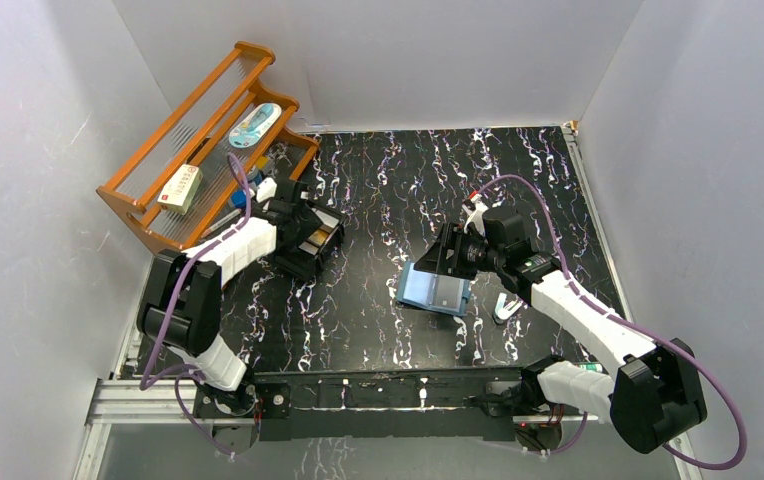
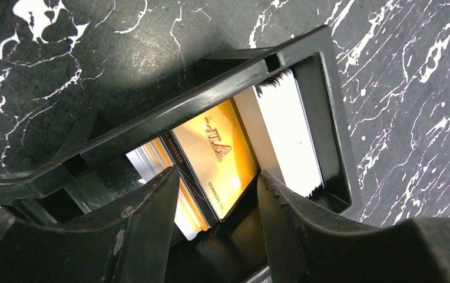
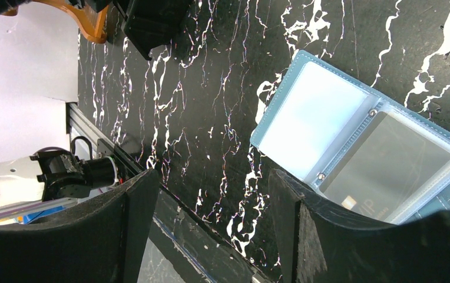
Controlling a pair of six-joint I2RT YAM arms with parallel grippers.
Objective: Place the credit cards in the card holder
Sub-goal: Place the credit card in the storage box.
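Nearest to the overhead camera are the two arm bases (image 1: 228, 385) at the front edge of the black table with white marble veins (image 1: 388, 180). From there the left gripper (image 1: 305, 238) reaches down into a black open-topped plastic box (image 1: 336, 222), which stands close to an orange wooden rack (image 1: 198, 150) in the far left corner. The right gripper (image 1: 436, 262) hangs just above the far edge of the teal-blue book-like card holder (image 1: 433, 292). This holder lies opened flat near the middle of the table, well apart from the box. On the left wrist view the thin plastic credit cards (image 2: 211, 177) stand on edge inside the box: an orange-gold card (image 2: 217, 141) printed with VIP, a white card (image 2: 287, 132) by the right wall, and some more behind the left finger. Its two fingers (image 2: 146, 230) are parted, the orange-gold card shows in the gap between them, and they clamp nothing. On the right wrist view the fingers of the right gripper are also spread wide and hold nothing. The right one covers a corner of the card holder, where a dark grey card (image 3: 387, 159) sits in a clear pocket, and the pocket (image 3: 314, 115) beside it looks pale blue.
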